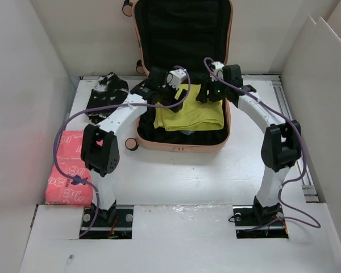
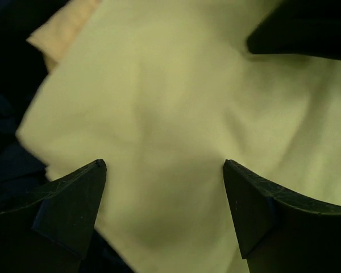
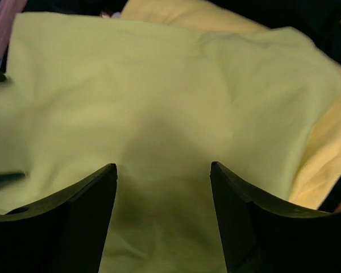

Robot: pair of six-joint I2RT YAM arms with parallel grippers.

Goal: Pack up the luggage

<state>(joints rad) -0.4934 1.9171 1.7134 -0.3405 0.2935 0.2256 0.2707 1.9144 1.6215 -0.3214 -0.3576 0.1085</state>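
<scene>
**Suitcase open at mid-table, both pincers wide over the yellow cloth**

I see the luggage (image 1: 181, 147) lying open at the middle of the table's far half. It is a peach-pink shell with rounded corners and black lining, and its lid stands upright against the back wall. One small black wheel shows at its near left corner. Inside the lower half lies a folded yellow-green cloth (image 1: 190, 112), with dark fabric showing around its edges.

My two arms rise from their bases, bend at the elbows and reach inward over the case, so that the wrists nearly meet above the cloth's far edge. The left gripper (image 2: 162, 165) points down at the cloth with its jaws wide apart and nothing between them. The right gripper (image 3: 163, 166) is spread much the same, also empty, with only cloth seen past its fingers. From these views I cannot tell whether either fingertip touches the fabric.
</scene>
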